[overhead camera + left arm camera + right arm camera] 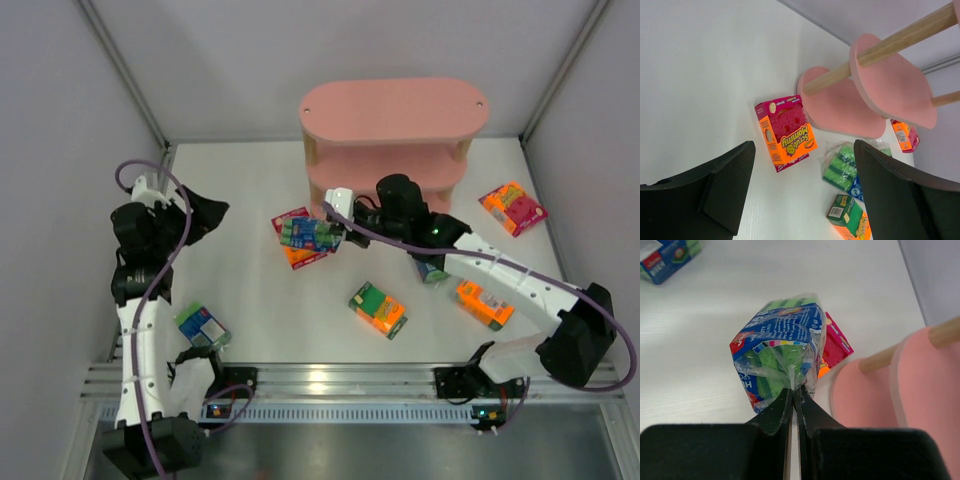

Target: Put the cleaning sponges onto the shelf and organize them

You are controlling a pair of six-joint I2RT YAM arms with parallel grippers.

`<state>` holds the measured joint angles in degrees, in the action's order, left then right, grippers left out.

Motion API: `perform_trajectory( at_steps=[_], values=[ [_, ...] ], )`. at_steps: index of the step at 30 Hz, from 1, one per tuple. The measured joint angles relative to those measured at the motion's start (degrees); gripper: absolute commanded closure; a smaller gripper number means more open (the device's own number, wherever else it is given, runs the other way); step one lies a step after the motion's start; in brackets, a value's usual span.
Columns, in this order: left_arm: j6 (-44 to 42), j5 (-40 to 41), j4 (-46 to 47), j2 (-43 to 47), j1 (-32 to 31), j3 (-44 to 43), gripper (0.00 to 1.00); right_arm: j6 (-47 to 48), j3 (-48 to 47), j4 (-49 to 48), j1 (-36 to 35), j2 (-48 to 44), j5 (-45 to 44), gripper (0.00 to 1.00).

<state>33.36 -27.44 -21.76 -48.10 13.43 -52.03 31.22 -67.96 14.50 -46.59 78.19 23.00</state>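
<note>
White table (260, 300) inside grey walls, with an aluminium rail along the near edge. The pink shelf (395, 110) stands upright at the far centre.

Right gripper (793, 392): jaws pressed together on the clear wrapper seam of the blue-green pack (780, 347). The pack is held just left of the shelf's lowest board. It sits over the magenta pack (787, 132), which lies flat on the table beside the shelf foot. Contact between the two packs cannot be confirmed.

Left gripper (801, 147): fingers spread wide, nothing between them. It is at the left of the table, well apart from the shelf and pointed towards it.

Remaining packs, all on the table:
- Green-orange pack (378, 308) lies at the centre, near the front.
- Orange pack (485, 303) lies just beside the right forearm.
- Red-orange pack (512, 207) lies right of the shelf.
- Blue-white pack (203, 326) lies by the left arm's lower link.
- One teal item (432, 270) is largely hidden under the right arm and cannot be identified.
</note>
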Motion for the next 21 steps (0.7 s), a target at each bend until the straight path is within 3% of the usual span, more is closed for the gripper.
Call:
perform_trajectory(
  at_steps=[7,21],
  values=[
    [-2.05,0.33,-1.90,0.20,-0.02,4.72,0.14,3.32,2.80,1.60,5.77,-2.49,-4.13,1.00],
    [-4.63,-0.81,-2.32,0.24,0.00,7.28,0.14,7.30,4.39,-1.49,6.23,2.21,-17.27,1.00]
  ],
)
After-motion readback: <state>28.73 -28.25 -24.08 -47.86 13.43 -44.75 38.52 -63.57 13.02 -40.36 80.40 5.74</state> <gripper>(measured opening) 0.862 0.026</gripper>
